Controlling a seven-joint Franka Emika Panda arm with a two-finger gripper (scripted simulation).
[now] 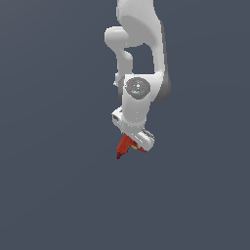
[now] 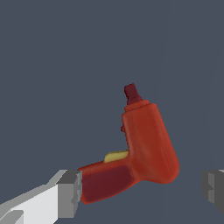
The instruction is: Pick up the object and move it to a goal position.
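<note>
Wrist view first: red toy drill sits between my tool's two grey fingertips. One fingertip at the lower left of the frame overlaps the end of the drill's darker handle in view but is still above it; the other, at the lower right edge, stands clear of the drill body with a visible gap. So I read the tool as open, nothing clamped. Dark tip points toward the upper middle of the frame, yellow patch on top of the handle.

Exterior view: drill shows just below centre of the frame, tucked under the white wrist, tool right over it. Grey tabletop all around; I can't tell whether the drill rests on it. No goal marker visible in either view.

Step, as I judge it: approach stage, tool still above the drill and not yet lined up with the handle, squeeze not yet done. Next move calls for turning and shifting the tool over the handle, then lowering it with the fingers open. There's no contact on the drill yet, but it may get shoved or swivel as the fingers come in, so I'd close slowly, confirm the hold, then lift.
</note>
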